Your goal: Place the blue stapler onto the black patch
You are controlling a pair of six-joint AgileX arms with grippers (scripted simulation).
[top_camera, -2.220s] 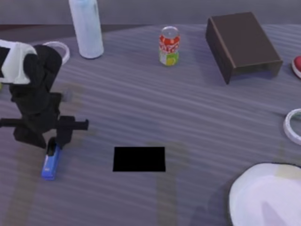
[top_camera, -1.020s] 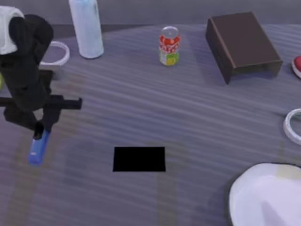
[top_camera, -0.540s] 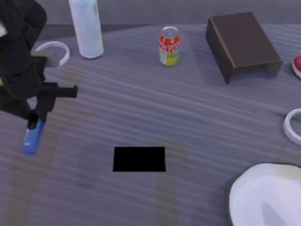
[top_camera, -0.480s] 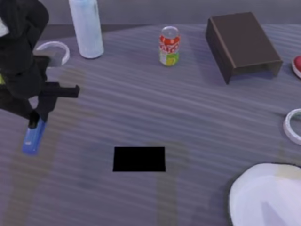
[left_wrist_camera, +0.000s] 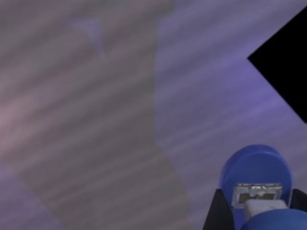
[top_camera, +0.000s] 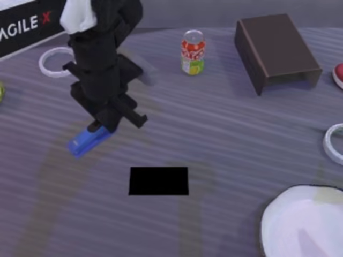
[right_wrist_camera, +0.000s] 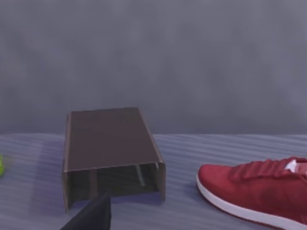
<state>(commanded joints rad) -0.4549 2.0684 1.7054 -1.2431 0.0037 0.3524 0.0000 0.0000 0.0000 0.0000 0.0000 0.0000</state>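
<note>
The blue stapler (top_camera: 86,141) hangs slantwise above the table, left of and a little beyond the black patch (top_camera: 158,181). My left gripper (top_camera: 101,128) is shut on one end of it. In the left wrist view the stapler (left_wrist_camera: 256,179) sits between two dark fingers (left_wrist_camera: 218,213), and a corner of the black patch (left_wrist_camera: 288,72) shows farther off. My right arm (top_camera: 303,222) is parked at the near right. In the right wrist view only one dark finger (right_wrist_camera: 91,215) of the open right gripper shows, with nothing by it.
A drink can (top_camera: 193,52) and a raised dark brown box (top_camera: 276,51) stand at the back. A red shoe (top_camera: 338,75) and a white ring (top_camera: 335,143) lie at the right edge. Another white ring (top_camera: 53,60) lies at the back left.
My left arm has swung to the right with the stapler in its grip. The stapler has turned and now hangs much closer to the black patch.
</note>
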